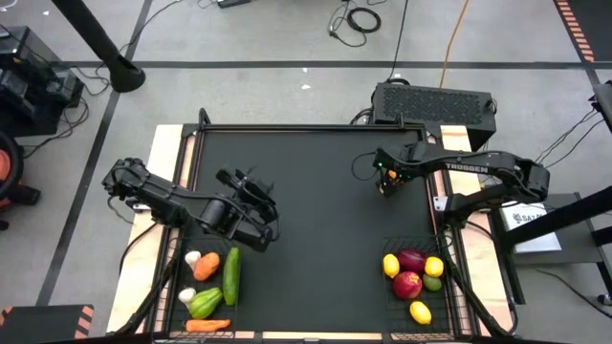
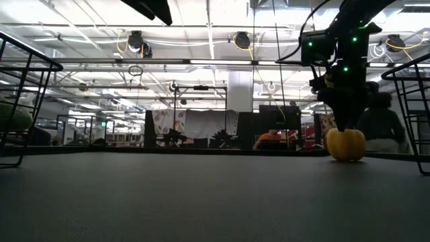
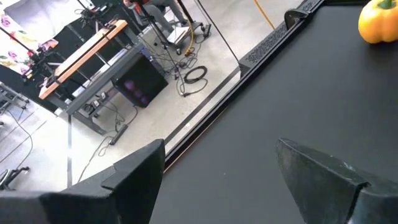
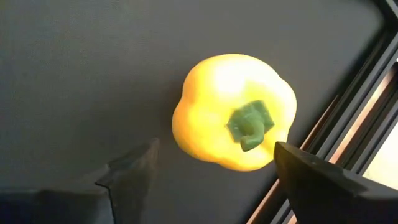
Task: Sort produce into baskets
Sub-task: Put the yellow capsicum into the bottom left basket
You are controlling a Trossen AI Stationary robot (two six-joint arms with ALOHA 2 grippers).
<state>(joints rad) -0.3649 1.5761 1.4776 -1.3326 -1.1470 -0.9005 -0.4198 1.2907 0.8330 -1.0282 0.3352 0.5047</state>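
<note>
A yellow pepper [image 4: 233, 112] with a green stem stands upright on the black tabletop near the table's right edge, also seen in the low view [image 2: 346, 144]. My right gripper [image 4: 211, 168] hangs open just over it, pointing steeply down, one finger on each side, touching nothing that I can see. My left gripper [image 1: 260, 205] hovers open and empty over the table beyond the left basket [image 1: 170, 277], which holds carrots, a cucumber [image 1: 231, 275], garlic and a green pepper. The right basket [image 1: 454, 287] holds lemons and red fruit [image 1: 408, 283].
The table's raised right edge frame [image 4: 348, 124] runs close beside the yellow pepper. Both baskets stand at the near corners, and the black middle of the tabletop [image 1: 316, 210] lies bare. A black box [image 1: 435, 100] sits beyond the far edge. A person [image 2: 379, 121] shows in the room behind.
</note>
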